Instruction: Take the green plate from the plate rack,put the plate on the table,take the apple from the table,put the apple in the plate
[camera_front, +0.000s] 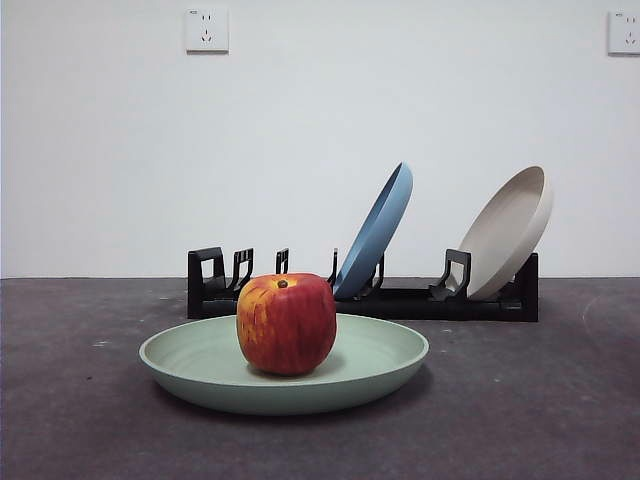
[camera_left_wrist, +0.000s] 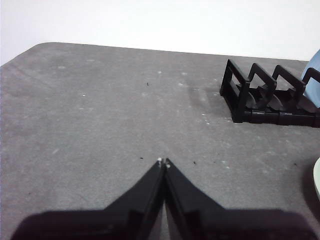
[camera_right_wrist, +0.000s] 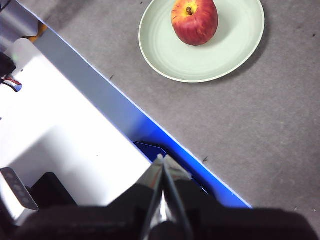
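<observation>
Nearest: apple (camera_front: 286, 323) upright in green plate (camera_front: 200, 362), flat on table (camera_front: 520, 410). Behind, toward 12 o'clock: plate rack (camera_front: 400, 301), blue plate (camera_front: 376, 230), cream plate (camera_front: 508, 231). Left gripper (camera_left_wrist: 163, 161), right gripper (camera_right_wrist: 161, 158): jaws pressed together, empty, away. Task judged complete; nothing further called for.

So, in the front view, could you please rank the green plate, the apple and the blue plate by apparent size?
1. green plate, though nearest the camera
2. blue plate, edge-on and farther back, so unsure
3. apple
</observation>
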